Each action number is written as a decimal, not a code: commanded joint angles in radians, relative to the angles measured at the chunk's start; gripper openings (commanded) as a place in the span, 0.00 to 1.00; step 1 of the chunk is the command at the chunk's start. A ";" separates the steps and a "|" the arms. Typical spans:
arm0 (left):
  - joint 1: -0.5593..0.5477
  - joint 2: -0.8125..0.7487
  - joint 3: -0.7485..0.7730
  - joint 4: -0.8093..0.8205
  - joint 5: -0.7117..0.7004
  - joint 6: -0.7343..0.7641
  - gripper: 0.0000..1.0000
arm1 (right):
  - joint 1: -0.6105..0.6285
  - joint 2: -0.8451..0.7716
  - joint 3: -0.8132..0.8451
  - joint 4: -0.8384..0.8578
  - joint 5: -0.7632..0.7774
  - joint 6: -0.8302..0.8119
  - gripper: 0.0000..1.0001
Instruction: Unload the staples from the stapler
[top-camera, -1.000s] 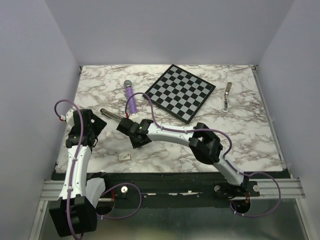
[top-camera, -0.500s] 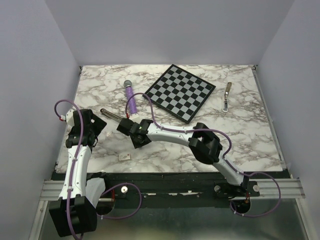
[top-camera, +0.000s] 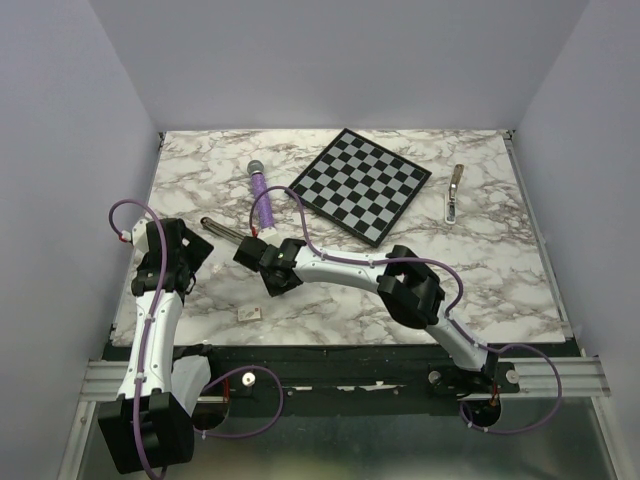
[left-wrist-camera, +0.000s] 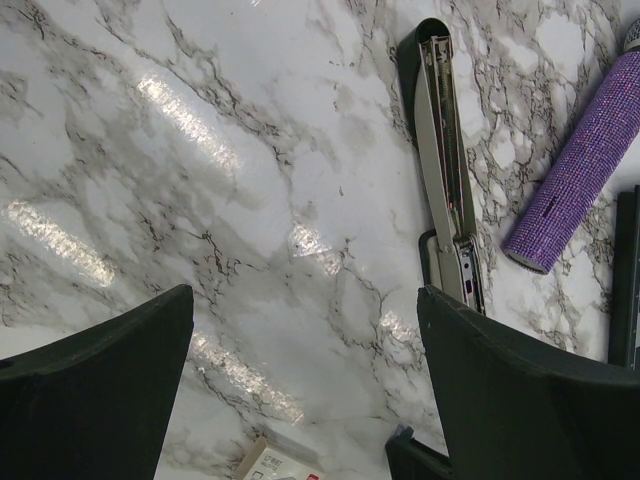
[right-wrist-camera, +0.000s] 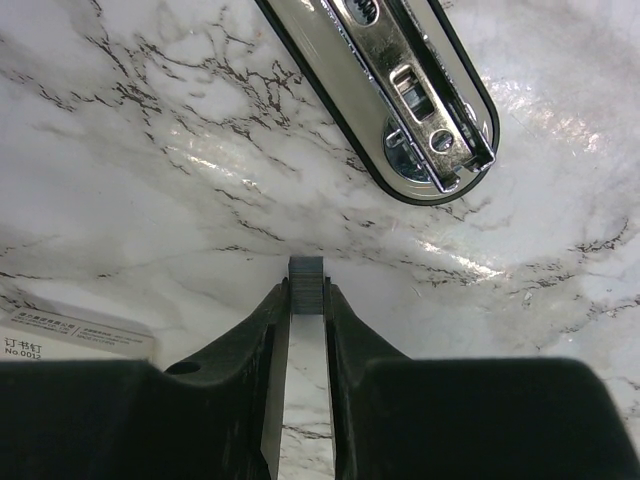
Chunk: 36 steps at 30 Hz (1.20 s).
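The stapler (left-wrist-camera: 445, 160) lies flat and opened, staple channel facing up, in the left half of the tabletop (top-camera: 500, 260), about midway between the far and near edges. The right gripper (right-wrist-camera: 307, 300) sits just beside the stapler's rounded end, its fingers pressed onto a short strip of staples (right-wrist-camera: 307, 270). The left gripper (left-wrist-camera: 305, 300) is spread wide above bare marble, holding nothing. A small labelled box (right-wrist-camera: 70, 335) lies close to the near edge
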 joint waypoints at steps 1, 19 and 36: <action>0.006 -0.009 -0.008 0.011 -0.006 -0.006 0.99 | 0.013 -0.003 -0.001 0.004 0.041 -0.016 0.27; 0.005 0.004 0.000 0.004 -0.006 0.002 0.99 | -0.046 -0.251 -0.294 0.032 0.191 -0.002 0.26; 0.005 0.008 0.003 0.001 -0.006 0.010 0.99 | -0.370 -0.613 -0.800 0.214 0.152 -0.076 0.26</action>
